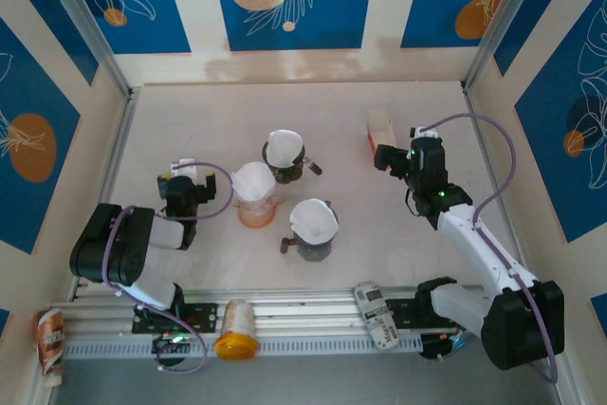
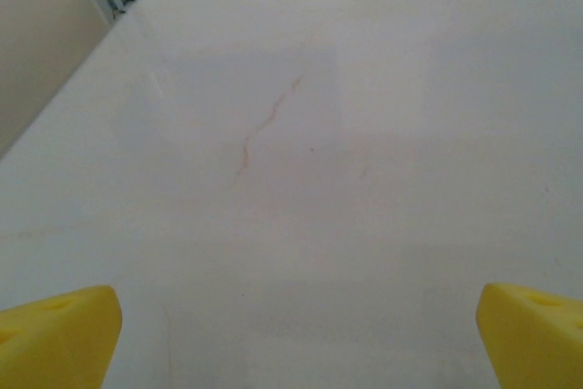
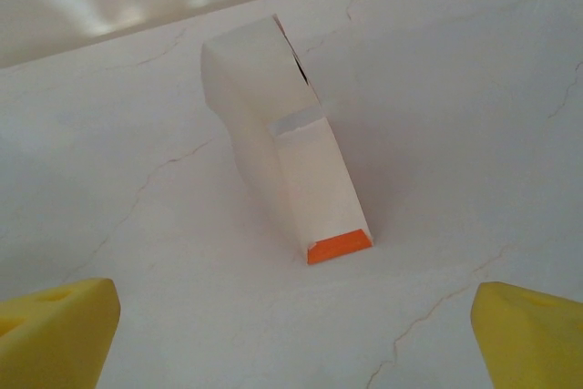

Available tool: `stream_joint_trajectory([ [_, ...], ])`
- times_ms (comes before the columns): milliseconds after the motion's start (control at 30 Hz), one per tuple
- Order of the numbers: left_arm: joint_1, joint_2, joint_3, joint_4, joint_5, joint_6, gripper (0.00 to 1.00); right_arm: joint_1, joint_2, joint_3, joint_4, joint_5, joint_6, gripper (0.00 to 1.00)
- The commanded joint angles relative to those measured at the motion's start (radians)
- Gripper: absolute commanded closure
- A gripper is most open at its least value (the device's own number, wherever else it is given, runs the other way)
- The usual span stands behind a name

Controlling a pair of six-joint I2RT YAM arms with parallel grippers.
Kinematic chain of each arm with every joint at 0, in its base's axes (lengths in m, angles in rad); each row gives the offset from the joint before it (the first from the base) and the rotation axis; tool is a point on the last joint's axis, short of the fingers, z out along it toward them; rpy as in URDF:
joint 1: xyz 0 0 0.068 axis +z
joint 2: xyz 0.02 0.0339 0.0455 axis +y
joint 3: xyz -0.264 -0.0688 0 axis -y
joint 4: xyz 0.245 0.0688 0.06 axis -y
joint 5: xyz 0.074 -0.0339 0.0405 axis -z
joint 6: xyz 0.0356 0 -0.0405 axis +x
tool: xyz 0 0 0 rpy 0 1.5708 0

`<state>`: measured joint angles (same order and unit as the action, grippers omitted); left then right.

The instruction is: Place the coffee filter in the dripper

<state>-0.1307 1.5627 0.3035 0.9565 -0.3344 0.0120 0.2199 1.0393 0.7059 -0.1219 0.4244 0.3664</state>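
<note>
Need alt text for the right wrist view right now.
A white carton with an orange end sits on the pale veined table, ahead of the right end effector, whose yellow fingertips are spread wide and touch nothing.

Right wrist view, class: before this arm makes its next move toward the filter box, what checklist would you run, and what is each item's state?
1. Right gripper open and empty: ok.
2. Filter box centred ahead of that gripper, untouched: ok.
3. Left gripper open and empty: ok.
4. A dripper free: dark dripper, orange dripper and grey dripper each seem to hold white paper already: not ok.
5. Box opening reachable from here: cannot tell.
</note>
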Motion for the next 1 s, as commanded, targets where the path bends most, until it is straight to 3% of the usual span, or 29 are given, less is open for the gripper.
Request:
stream_joint_trajectory([
  [0,0.003,0.007,0.039,0.051,0.045,0.024,0.00,-0.022,-0.054,-0.030,0.072,-0.017,-0.060,0.01],
  [200,0.010,0.007,0.053,0.025,0.051,0.015,0.00,-0.094,-0.057,-0.029,0.098,-0.044,-0.041,0.01],
  [967,0.033,0.005,0.054,0.019,0.077,-0.004,0.00,-0.076,-0.016,-0.056,0.145,-0.073,-0.019,0.01],
])
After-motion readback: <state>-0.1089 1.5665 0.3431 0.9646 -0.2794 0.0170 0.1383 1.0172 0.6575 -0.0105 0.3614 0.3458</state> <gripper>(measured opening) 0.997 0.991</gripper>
